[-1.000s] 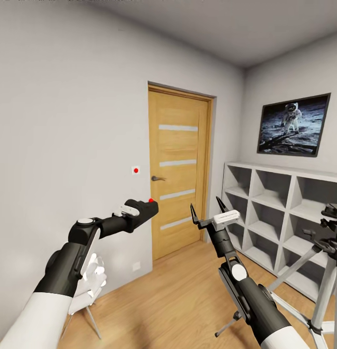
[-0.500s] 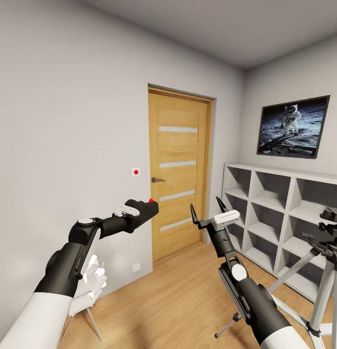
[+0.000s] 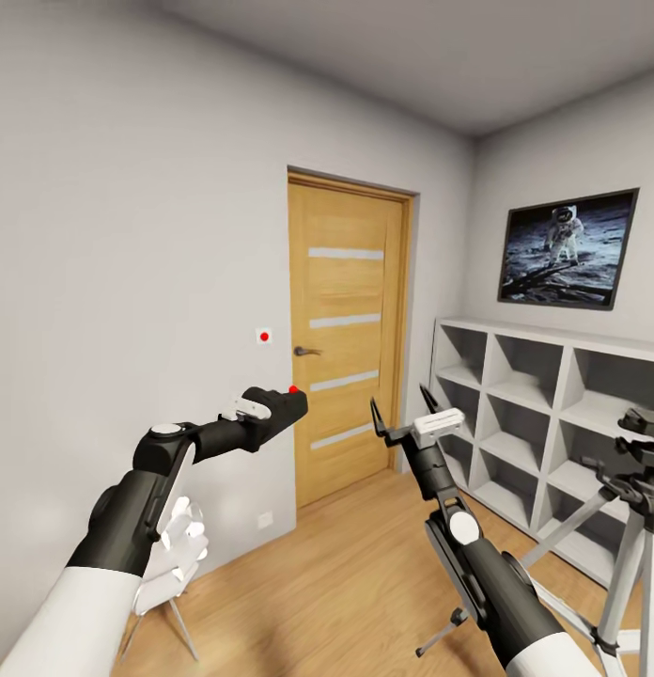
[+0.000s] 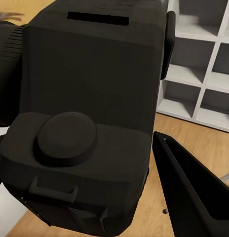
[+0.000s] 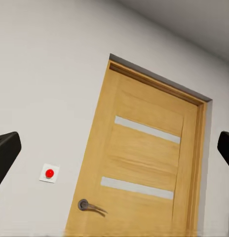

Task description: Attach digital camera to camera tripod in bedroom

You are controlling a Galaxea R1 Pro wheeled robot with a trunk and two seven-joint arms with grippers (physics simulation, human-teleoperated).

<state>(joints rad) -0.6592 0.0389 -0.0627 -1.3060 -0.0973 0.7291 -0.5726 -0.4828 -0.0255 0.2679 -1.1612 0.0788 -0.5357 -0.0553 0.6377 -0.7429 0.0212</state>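
Left gripper [image 3: 275,411], one of two, is clamped on the single digital camera [image 3: 278,410], carried at chest height with its red button facing up; in the left wrist view the camera [image 4: 90,113] sits against one black finger [image 4: 193,192]. Right gripper [image 3: 402,414] is raised beside it, fingers spread apart and empty. One camera tripod [image 3: 637,527] stands on the plank floor [image 3: 346,583] at the far right, well apart from the camera. Beyond: one white chair [image 3: 172,564], one white cube shelving unit [image 3: 543,414], one oak door [image 3: 346,334], one astronaut picture [image 3: 568,246].
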